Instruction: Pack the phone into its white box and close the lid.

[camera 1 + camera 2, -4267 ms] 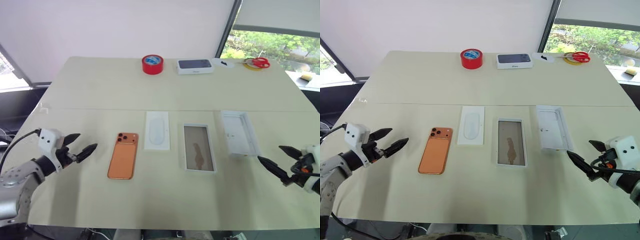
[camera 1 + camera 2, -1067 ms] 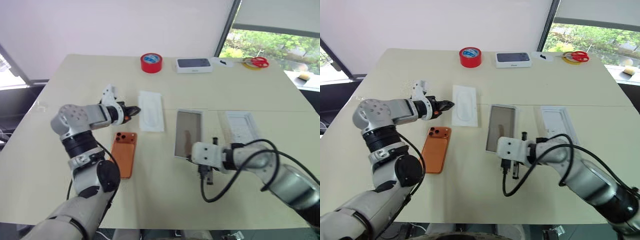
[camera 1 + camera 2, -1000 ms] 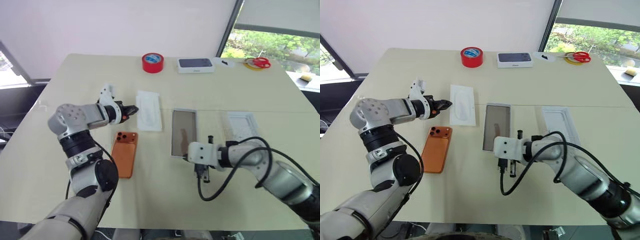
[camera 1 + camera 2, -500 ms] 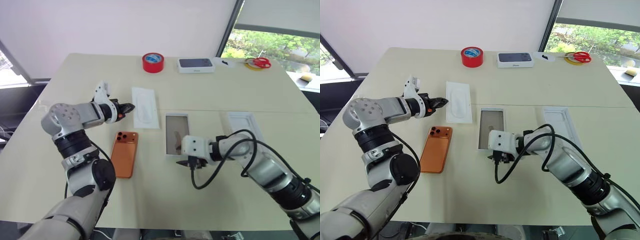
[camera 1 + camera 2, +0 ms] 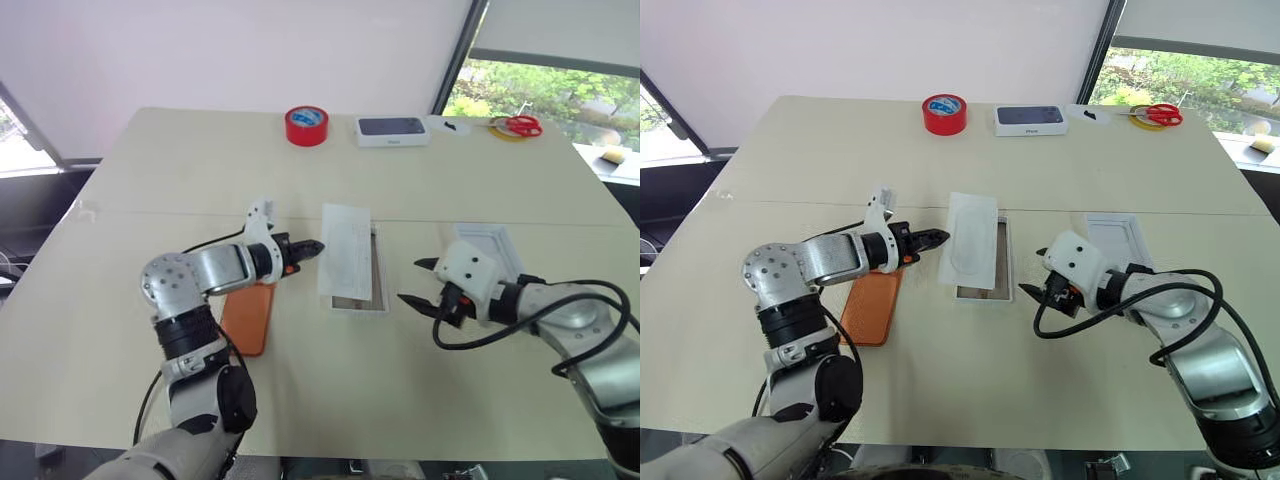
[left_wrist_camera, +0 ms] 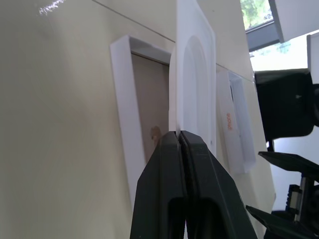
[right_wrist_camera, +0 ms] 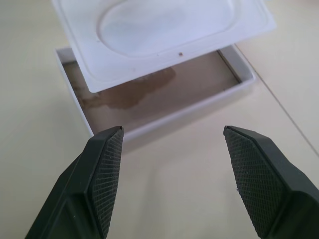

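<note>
Two claws show mid-frame: the left claw point(image 5: 312, 246), pinched tight on a flat white card point(image 5: 346, 251) over the brown-lined white box point(image 7: 149, 107), and the right claw point(image 5: 418, 283), wide open and empty, its bumpy pads point(image 7: 106, 172) seen close up.

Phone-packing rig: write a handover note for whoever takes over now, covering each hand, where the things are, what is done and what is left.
Left hand: shut on the flat insert card, held over the white box.
Right hand: open, empty, right of the box.
Phone: on the table, left of the box.
Lid: on the table, right of the box.
Done: nothing packed.
Left: phone in, lid on.
</note>
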### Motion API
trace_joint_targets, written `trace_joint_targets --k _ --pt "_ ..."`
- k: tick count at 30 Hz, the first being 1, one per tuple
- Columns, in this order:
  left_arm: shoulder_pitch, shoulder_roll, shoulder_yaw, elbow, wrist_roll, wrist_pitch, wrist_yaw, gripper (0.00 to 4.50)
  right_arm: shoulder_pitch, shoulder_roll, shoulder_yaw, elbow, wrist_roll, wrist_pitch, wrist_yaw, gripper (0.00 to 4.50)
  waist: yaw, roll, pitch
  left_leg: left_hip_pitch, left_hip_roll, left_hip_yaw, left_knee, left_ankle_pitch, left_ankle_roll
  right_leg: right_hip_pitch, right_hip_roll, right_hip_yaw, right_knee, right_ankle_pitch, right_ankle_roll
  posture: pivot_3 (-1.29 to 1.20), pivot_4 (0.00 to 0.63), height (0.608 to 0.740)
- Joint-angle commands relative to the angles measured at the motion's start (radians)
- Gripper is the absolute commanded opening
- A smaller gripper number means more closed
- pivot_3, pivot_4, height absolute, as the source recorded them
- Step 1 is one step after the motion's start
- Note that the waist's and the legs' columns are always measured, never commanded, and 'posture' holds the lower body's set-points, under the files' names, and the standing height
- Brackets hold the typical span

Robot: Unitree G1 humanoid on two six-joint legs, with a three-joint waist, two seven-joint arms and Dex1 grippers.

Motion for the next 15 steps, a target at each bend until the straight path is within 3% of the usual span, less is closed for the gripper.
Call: trace_joint_targets --k 1,13,15 --pt "0.016 -0.032 -0.027 -0.03 -0.092 0.009 0.092 0.0 0.005 -0.006 -0.03 -0.044 0.009 -0.014 -0.019 3.35 0.0 0.0 0.0 0.0 0.0 0.0 0.0 0.0 0.0 0.0 0.0 0.0 0.0 0.0 0.0 0.0 0.15 0.724" --pt "0.048 -0.097 -0.039 -0.035 -0.237 0.009 0.287 0.0 -0.003 -0.002 0.001 -0.014 -0.003 -0.045 -0.045 3.35 0.003 0.0 0.0 0.0 0.0 0.0 0.0 0.0 0.0 0.0 0.001 0.0 0.0 0.0 0.0 0.0 0.15 0.724" --pt "0.041 -0.096 -0.028 -0.03 -0.25 0.009 0.302 0.59 -0.006 -0.002 0.004 -0.013 -0.003 -0.047 -0.047 3.43 0.003 0.0 0.0 0.0 0.0 0.0 0.0 0.0 0.0 0.0 0.001 0.0 -0.001 0.0 0.0 0.0 0.15 0.724"
